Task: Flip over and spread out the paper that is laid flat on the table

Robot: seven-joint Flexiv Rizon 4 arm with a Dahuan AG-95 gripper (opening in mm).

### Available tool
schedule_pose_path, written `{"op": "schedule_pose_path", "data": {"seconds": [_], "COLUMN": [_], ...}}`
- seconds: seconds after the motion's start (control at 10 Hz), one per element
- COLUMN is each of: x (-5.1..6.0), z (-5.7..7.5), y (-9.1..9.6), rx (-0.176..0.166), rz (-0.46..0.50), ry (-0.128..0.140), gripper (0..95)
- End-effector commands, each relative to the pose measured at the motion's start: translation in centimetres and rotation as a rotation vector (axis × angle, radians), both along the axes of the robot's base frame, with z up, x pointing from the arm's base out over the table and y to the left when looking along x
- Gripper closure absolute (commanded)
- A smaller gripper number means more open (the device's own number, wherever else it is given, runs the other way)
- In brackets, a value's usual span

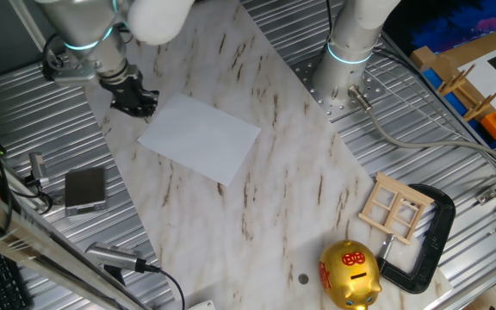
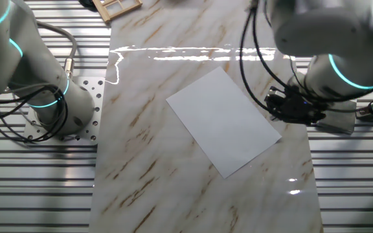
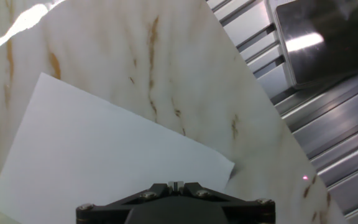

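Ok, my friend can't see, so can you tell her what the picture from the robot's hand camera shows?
A plain white sheet of paper lies flat on a marble-patterned table with brown streaks, filling the lower left. The dark base of the robot's pincer pokes in at the bottom edge. A shiny grey square pad sits on ribbed metal at the top right.

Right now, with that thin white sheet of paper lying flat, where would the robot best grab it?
Probably at the corner nearest the tool. The thin white sheet of paper lies flat on the marble-patterned table, so only an edge or corner can be pinched, coming low from that side.
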State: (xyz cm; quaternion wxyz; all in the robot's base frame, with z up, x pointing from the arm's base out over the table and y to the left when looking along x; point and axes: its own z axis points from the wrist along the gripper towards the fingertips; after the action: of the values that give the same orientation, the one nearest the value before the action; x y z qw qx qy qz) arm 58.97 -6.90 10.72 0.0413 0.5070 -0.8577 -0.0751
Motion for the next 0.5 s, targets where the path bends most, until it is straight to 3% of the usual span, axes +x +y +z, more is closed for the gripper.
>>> {"op": "schedule_pose_path", "data": {"seconds": [0.1,0.5], "x": [-0.37,-0.37], "z": [0.54,0.54], "y": [-0.22,-0.22], "rx": [-0.016,-0.030], "rz": [-0.015,-0.009], "ry": [-0.006,0.018], "gripper": [95.0,95.0]}}
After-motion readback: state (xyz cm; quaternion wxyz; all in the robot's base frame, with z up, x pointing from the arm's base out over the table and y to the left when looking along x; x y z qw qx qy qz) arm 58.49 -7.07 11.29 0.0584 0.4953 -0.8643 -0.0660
